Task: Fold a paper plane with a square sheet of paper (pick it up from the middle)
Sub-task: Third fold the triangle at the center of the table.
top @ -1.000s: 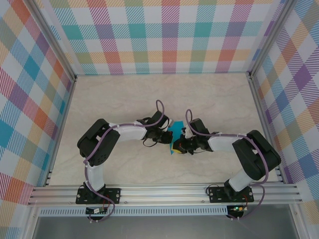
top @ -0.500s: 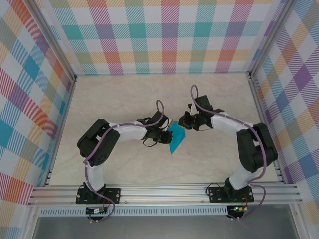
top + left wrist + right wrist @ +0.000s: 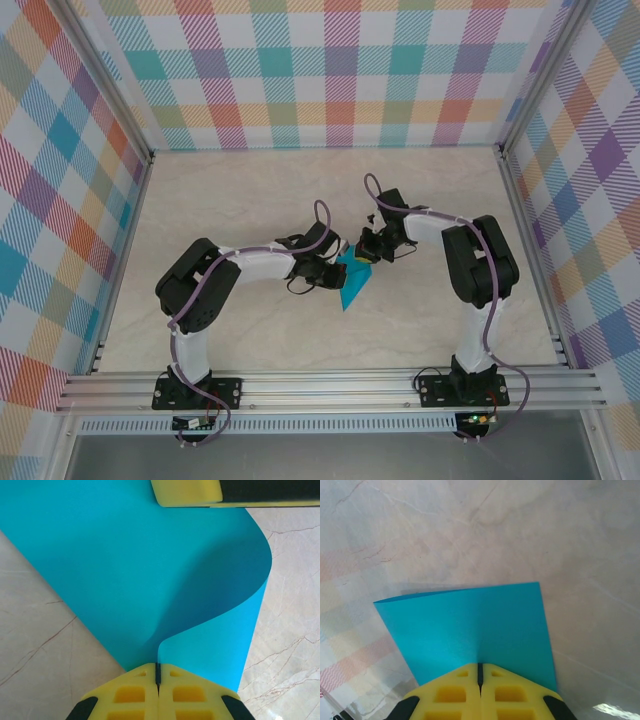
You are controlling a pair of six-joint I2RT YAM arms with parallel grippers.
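The square sheet of paper (image 3: 355, 283) sits near the middle of the worktop (image 3: 240, 200), caught between the 2 arms. From above it reads as a slim teal-blue diamond, its lower tip pointing toward the near edge.

The left end effector (image 3: 333, 274) comes in from the left. Its 2 yellow fingers (image 3: 130, 695) are pressed together with no gap, pinching the near edge of the paper (image 3: 120, 570). In the left wrist view the paper fans out wide from that pinch. On the right side part of it bows up in a soft curve that casts a darker shadow on the layer below. Pale marbled worktop (image 3: 35, 640) shows on either side.

The right end effector (image 3: 368, 251) reaches in from the far right and meets the paper at its upper end. It is clamped too, with its yellow fingers (image 3: 450, 695) closed tight on the paper's edge. In the right wrist view the paper (image 3: 470, 625) spreads away from the grip as a 4-sided panel. A thin second edge along its far side suggests 2 layers. A faint shadow lies beyond that edge on the worktop (image 3: 545, 540).

One finger of the right end effector (image 3: 187, 491) shows at the top of the left wrist view, touching the paper's far edge. The 2 end effectors are near each other, with the paper spanning the space between them. Plaid walls (image 3: 340, 80) ring the worktop on 3 sides.
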